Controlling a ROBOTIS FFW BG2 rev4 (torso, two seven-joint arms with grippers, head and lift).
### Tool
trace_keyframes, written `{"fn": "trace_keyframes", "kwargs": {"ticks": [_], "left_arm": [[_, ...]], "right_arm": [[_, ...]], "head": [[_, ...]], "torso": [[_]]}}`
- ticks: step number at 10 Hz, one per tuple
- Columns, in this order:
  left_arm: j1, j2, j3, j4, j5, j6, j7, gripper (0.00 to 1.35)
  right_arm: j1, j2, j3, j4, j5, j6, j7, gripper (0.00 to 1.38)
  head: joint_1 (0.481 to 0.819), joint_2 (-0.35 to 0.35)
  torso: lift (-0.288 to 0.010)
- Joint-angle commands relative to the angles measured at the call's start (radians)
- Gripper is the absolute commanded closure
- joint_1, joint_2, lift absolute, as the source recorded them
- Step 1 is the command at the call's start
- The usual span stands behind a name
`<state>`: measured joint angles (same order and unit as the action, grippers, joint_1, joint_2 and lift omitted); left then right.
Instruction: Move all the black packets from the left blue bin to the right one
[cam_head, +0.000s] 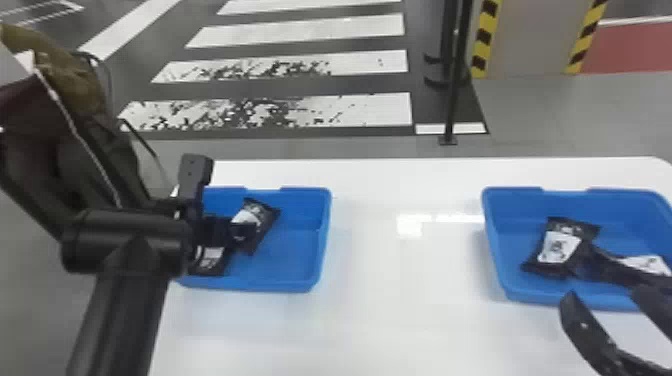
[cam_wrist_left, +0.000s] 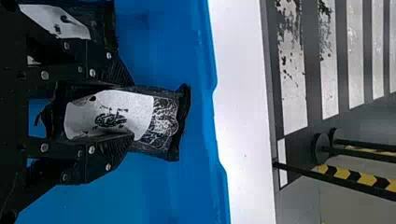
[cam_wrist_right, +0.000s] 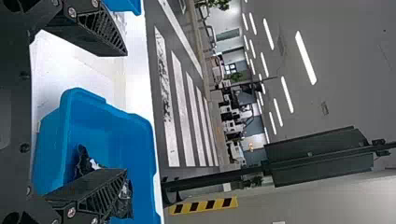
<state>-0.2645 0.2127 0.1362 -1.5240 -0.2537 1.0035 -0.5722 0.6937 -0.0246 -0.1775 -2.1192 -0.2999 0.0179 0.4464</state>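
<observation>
In the head view, my left gripper (cam_head: 238, 229) is down in the left blue bin (cam_head: 324, 235), at a black packet (cam_head: 255, 216) with a white label. The left wrist view has the left gripper (cam_wrist_left: 130, 110) closing on this packet (cam_wrist_left: 123, 114). Another black packet (cam_head: 210, 264) lies beside it, nearer the bin's front. Over the near edge of the right blue bin (cam_head: 492, 240), my right gripper (cam_head: 602, 298) stands open; in the right wrist view, the right gripper (cam_wrist_right: 124, 113) has its fingers wide apart. Black packets (cam_head: 559, 247) lie in the right bin, partly overlapping.
Both bins stand on a white table (cam_head: 400, 280), with a stretch of tabletop between them. Beyond its far edge a black pole (cam_head: 454, 90) rises from the floor. A dark olive, bag-like shape shows at the left, beside the table.
</observation>
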Motion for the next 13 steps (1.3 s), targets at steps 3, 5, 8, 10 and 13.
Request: {"fn": "trace_keyframes", "kwargs": {"ticks": [3, 5, 8, 10, 13], "left_arm": [[0.019, 0.004, -0.026, -0.06, -0.008, -0.056, -0.009, 1.22], [0.142, -0.004, -0.005, -0.291, 0.072, -0.032, -0.009, 1.22], [0.314, -0.009, -0.003, -0.522, 0.296, -0.093, -0.034, 1.22], [0.375, -0.009, -0.048, -0.583, 0.427, -0.14, -0.051, 1.22], [0.412, -0.009, -0.146, -0.612, 0.551, -0.171, -0.057, 1.22]], "right_arm": [[0.001, -0.002, 0.0, 0.007, -0.019, 0.007, 0.011, 0.14], [-0.002, -0.002, -0.002, -0.008, -0.019, 0.007, 0.021, 0.14], [-0.056, -0.002, 0.006, 0.005, -0.027, 0.014, 0.075, 0.14], [-0.114, -0.012, 0.046, 0.042, -0.073, 0.036, 0.114, 0.13], [-0.2, -0.034, 0.13, 0.096, -0.147, 0.058, 0.117, 0.13]], "head": [[0.695, 0.15], [0.695, 0.134], [0.695, 0.09], [0.695, 0.027], [0.695, -0.035]], "torso": [[-0.14], [-0.14], [-0.14], [-0.14], [-0.14]]}}
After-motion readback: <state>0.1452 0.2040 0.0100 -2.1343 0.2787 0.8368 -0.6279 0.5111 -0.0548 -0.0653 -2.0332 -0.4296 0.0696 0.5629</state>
